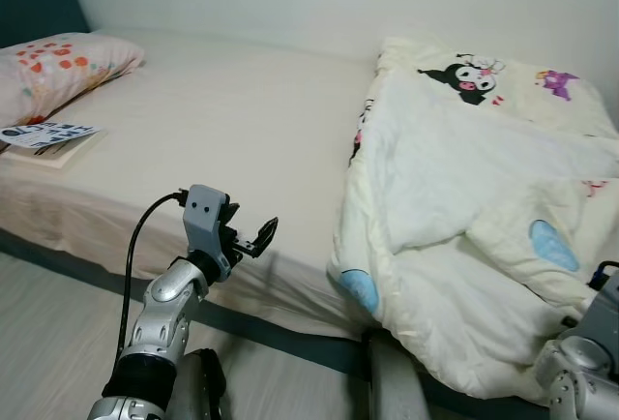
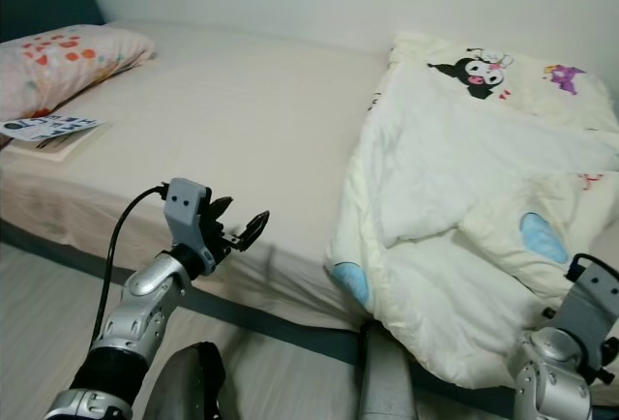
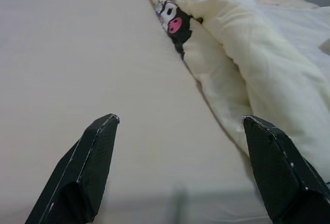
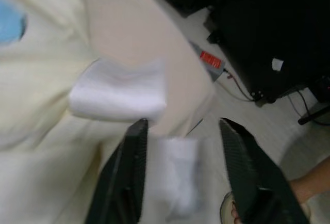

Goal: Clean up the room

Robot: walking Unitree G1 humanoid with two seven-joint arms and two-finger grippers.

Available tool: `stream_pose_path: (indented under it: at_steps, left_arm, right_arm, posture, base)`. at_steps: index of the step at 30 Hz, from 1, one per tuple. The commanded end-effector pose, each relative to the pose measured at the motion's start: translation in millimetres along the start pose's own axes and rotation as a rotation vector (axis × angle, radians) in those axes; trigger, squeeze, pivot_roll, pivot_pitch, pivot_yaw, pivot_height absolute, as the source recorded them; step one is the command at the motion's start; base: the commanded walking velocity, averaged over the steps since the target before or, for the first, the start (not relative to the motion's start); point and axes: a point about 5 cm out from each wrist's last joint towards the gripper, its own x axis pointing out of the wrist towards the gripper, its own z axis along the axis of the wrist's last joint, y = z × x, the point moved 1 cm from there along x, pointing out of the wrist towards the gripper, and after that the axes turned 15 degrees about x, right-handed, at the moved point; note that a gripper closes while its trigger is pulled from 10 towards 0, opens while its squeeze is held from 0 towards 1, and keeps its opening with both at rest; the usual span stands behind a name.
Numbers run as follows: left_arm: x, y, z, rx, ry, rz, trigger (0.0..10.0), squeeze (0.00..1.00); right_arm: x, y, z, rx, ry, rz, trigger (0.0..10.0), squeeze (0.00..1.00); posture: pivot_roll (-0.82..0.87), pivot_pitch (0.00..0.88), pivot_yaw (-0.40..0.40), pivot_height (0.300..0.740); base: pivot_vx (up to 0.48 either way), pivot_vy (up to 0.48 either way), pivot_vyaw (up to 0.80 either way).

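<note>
Now the left gripper (image 1: 253,238) hovers spread open over the bed (image 1: 222,120), near the crumpled quilt (image 1: 464,217). Beside the quilt's hanging edge, the right gripper (image 4: 183,175) gapes open, holding nothing.

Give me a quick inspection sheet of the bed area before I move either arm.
Surface: bed, sheet mostly bare.
Job's things: cream cartoon-print comforter bunched on the robot's right, spilling over the bed's edge.
Clutter: floral pillow; book beside it.
Grippers: left gripper open over the bed's edge; right gripper open beside the hanging comforter.
Cables: black cable on the left arm; floor cords.
Surroundings: a person's foot.
</note>
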Motion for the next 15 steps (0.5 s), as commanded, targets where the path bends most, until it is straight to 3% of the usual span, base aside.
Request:
stream_pose_path:
  at_steps: [1, 2, 4, 7, 8, 10, 11, 13, 14, 15]
  left_arm:
    - [1.2, -3.6, -1, -0.002, -0.001, -0.014, 10.0, 0.00]
    - [2.1, -4.1, -2, -0.004, -0.002, -0.015, 10.0, 0.00]
    - [2.1, -4.1, -2, -0.004, -0.002, -0.015, 10.0, 0.00]
    - [5.6, -5.5, -2, -0.009, -0.007, -0.018, 10.0, 0.00]
    - [5.6, -5.5, -2, -0.009, -0.007, -0.018, 10.0, 0.00]
    - [10.2, -7.0, 1, -0.016, -0.018, -0.016, 10.0, 0.00]
    - [12.7, -7.2, 3, -0.019, -0.026, -0.010, 10.0, 0.00]
    - [12.7, -7.2, 3, -0.019, -0.026, -0.010, 10.0, 0.00]
    - [15.4, -6.2, 5, -0.024, -0.034, 0.000, 10.0, 0.00]
    - [17.7, -3.8, 8, -0.034, -0.042, 0.018, 10.0, 0.00]
  right_arm:
    - [-1.3, -1.1, 3, -0.003, -0.001, -0.005, 10.0, 1.00]
    - [-7.6, 10.2, 24, 0.010, -0.059, 0.070, 10.0, 1.00]
    - [-7.6, 10.2, 24, 0.010, -0.059, 0.070, 10.0, 1.00]
    - [-22.0, 46.7, 60, 0.025, -0.158, 0.303, 10.0, 1.00]
    - [-22.0, 46.7, 60, 0.025, -0.158, 0.303, 10.0, 1.00]
    - [-31.7, 75.2, 76, 0.063, -0.197, 0.475, 10.0, 1.00]
    - [-38.0, 90.8, 81, 0.099, -0.192, 0.583, 10.0, 0.08]
    - [-38.0, 90.8, 81, 0.099, -0.192, 0.583, 10.0, 0.08]
    - [-43.2, 105.0, 85, 0.133, -0.188, 0.666, 10.0, 0.00]
    - [-47.6, 116.5, 88, 0.145, -0.184, 0.719, 10.0, 0.00]
  posture:
    - [-0.10, 0.113, -0.024, 0.501]
    - [-0.11, 0.106, -0.024, 0.501]
    - [-0.11, 0.106, -0.024, 0.501]
    - [-0.11, 0.091, -0.023, 0.501]
    - [-0.11, 0.091, -0.023, 0.501]
    - [-0.11, 0.080, -0.023, 0.501]
    - [-0.11, 0.067, -0.025, 0.501]
    - [-0.11, 0.067, -0.025, 0.501]
    - [-0.10, 0.059, -0.028, 0.501]
    - [-0.09, 0.046, -0.032, 0.501]
  base:
    - [0.000, 0.000, 0.00]
    - [0.000, 0.000, 0.00]
    - [0.000, 0.000, 0.00]
    - [0.000, 0.000, 0.00]
    - [0.000, 0.000, 0.00]
    - [0.000, 0.000, 0.00]
    - [0.000, 0.000, 0.00]
    - [0.000, 0.000, 0.00]
    - [0.000, 0.000, 0.00]
    - [0.000, 0.000, -0.64]
